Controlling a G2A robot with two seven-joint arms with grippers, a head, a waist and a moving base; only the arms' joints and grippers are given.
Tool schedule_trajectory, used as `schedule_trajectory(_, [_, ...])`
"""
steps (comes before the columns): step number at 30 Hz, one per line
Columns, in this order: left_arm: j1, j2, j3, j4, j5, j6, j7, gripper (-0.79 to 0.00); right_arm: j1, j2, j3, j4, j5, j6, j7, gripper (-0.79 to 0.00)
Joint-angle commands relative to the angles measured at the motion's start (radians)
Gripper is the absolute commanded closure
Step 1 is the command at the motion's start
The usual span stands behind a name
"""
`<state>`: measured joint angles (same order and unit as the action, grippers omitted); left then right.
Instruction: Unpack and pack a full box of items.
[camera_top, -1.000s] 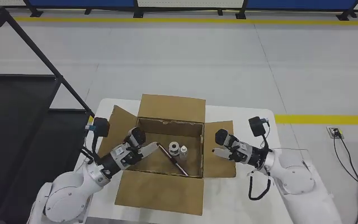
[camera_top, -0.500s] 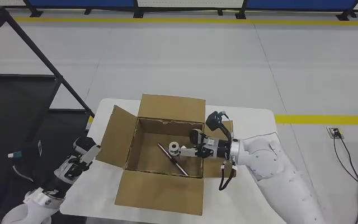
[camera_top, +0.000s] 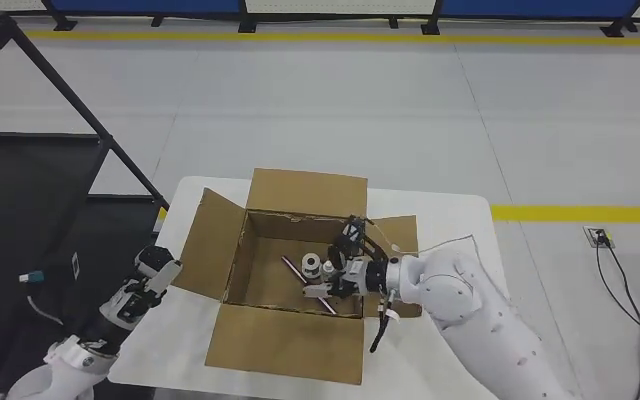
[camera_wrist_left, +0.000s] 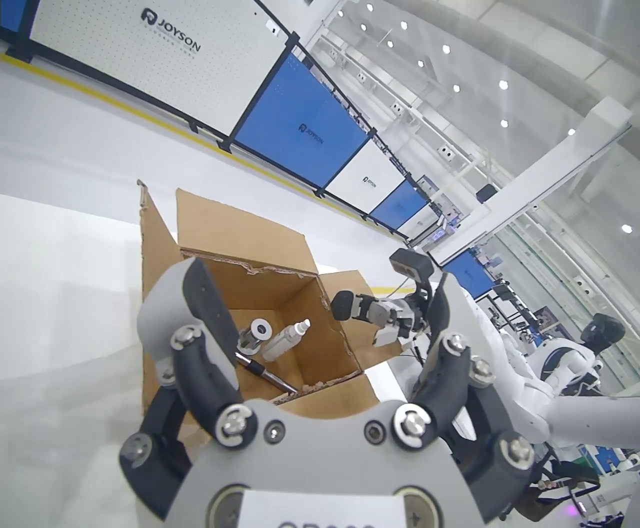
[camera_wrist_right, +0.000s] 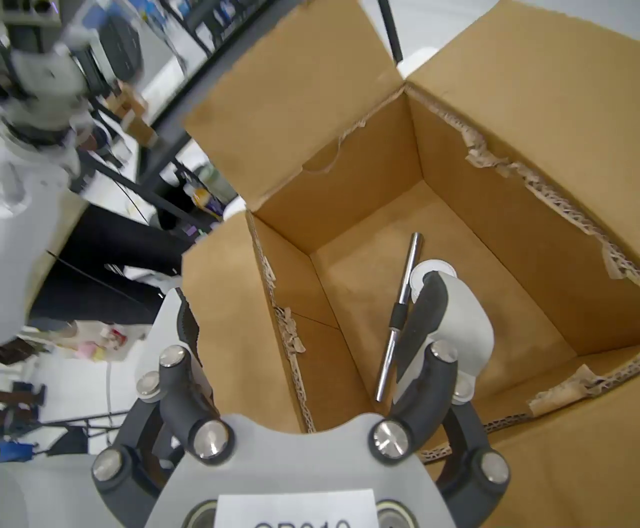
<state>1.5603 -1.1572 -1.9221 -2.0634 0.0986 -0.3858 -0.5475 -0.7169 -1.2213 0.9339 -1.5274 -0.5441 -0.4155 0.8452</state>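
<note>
Left gripper spread wide; box beyond holds bottle, rod, roll.

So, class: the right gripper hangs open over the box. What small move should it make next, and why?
Probably lower the right gripper around the white spray bottle and close: it is open and empty, and the bottle stands loose on the box floor beneath.

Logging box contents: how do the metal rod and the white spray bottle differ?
The metal rod is long and thin; the white spray bottle is short and stout. The rod is silvery with a black band; the bottle is all white. Both are inside the cardboard box.
</note>
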Motion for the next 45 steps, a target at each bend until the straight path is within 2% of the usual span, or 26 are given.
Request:
schedule_trajectory(1, [-0.018, 0.003, 0.005, 0.016, -0.047, 0.032, -0.032, -0.785, 0.029, -0.012, -0.054, 0.014, -0.102, 0.069, -0.005, -0.785])
schedule_trajectory(6, [-0.048, 0.012, -0.015, 0.054, -0.118, 0.117, -0.097, -0.785, 0.103, -0.049, -0.158, 0.093, -0.231, 0.221, -0.024, -0.785])
schedule_trajectory(10, [-0.056, 0.018, -0.034, 0.074, -0.162, 0.138, -0.130, -0.785, 0.161, -0.078, -0.215, 0.177, -0.265, 0.271, -0.003, -0.785])
schedule_trajectory(17, [-0.051, 0.021, -0.043, 0.080, -0.185, 0.138, -0.140, -0.785, 0.245, -0.129, -0.295, 0.294, -0.240, 0.300, 0.105, -0.785])
schedule_trajectory(19, [-0.051, 0.021, -0.043, 0.080, -0.185, 0.138, -0.140, -0.785, 0.260, -0.142, -0.312, 0.317, -0.249, 0.323, 0.121, -0.711])
schedule_trajectory(21, [-0.051, 0.021, -0.043, 0.080, -0.185, 0.138, -0.140, -0.785, 0.269, -0.153, -0.325, 0.334, -0.253, 0.339, 0.131, -0.456])
schedule_trajectory(22, [-0.051, 0.021, -0.043, 0.080, -0.185, 0.138, -0.140, -0.785, 0.273, -0.157, -0.330, 0.344, -0.254, 0.346, 0.138, -0.391])
schedule_trajectory(24, [-0.051, 0.021, -0.043, 0.080, -0.185, 0.138, -0.140, -0.785, 0.280, -0.166, -0.339, 0.358, -0.264, 0.368, 0.148, -0.314])
schedule_trajectory(26, [-0.051, 0.021, -0.043, 0.080, -0.185, 0.138, -0.140, -0.785, 0.283, -0.174, -0.343, 0.367, -0.271, 0.390, 0.149, -0.271])
schedule_trajectory(30, [-0.051, 0.021, -0.043, 0.080, -0.185, 0.138, -0.140, -0.785, 0.282, -0.181, -0.339, 0.366, -0.285, 0.411, 0.151, 0.000])
schedule_trajectory(38, [-0.051, 0.021, -0.043, 0.080, -0.185, 0.138, -0.140, -0.785, 0.244, -0.166, -0.286, 0.258, -0.358, 0.466, 0.145, 0.000])
schedule_trajectory(45, [-0.051, 0.021, -0.043, 0.080, -0.185, 0.138, -0.140, -0.785, 0.144, -0.116, -0.149, -0.020, -0.509, 0.575, 0.184, 0.000])
